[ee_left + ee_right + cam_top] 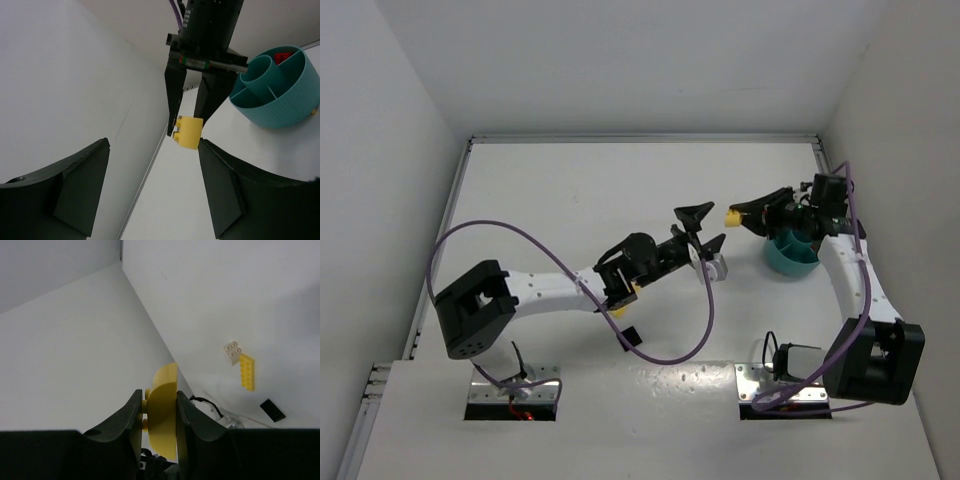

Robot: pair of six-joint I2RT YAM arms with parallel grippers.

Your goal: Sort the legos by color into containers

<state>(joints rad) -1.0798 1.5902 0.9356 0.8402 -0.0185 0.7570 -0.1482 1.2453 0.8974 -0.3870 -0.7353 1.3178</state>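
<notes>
My right gripper (733, 213) is shut on a small yellow brick (729, 213) and holds it in the air just left of the round teal dish (791, 256). In the right wrist view the yellow brick (163, 412) sits clamped between both fingers. My left gripper (708, 228) is open and empty, facing the right gripper close by. In the left wrist view the yellow brick (188, 133) hangs between the right gripper's fingertips, and a red brick (282, 56) lies in a compartment of the dish (280, 107). A white brick (232, 352), a long yellow plate (247, 371) and a black square (272, 410) lie on the table.
The black square (629, 337) lies near the left arm's purple cable (692, 340). White walls enclose the table on the left, back and right. The dish stands close to the right arm's forearm.
</notes>
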